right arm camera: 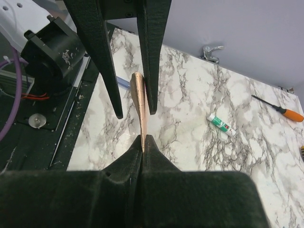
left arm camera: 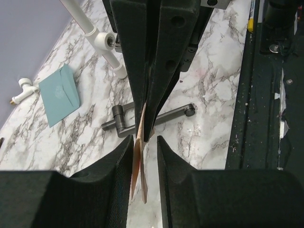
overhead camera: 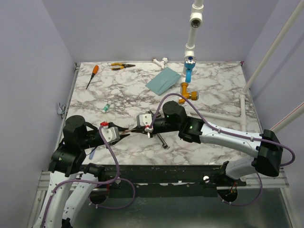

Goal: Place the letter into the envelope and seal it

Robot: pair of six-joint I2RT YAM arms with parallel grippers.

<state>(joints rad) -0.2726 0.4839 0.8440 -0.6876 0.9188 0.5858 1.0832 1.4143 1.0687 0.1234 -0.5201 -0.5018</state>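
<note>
Right gripper point(right arm camera: 143, 137): clamped on your letter point(right arm camera: 138, 95); left gripper point(left arm camera: 145, 141): parted around it; envelope point(overhead camera: 163, 81): tabletop's far edge, right arm nearer.

The tan letter point(right arm camera: 139, 97) stands edge-on and bowed in mid-air — the teal envelope point(overhead camera: 163, 81) lies flat, well apart.
</note>
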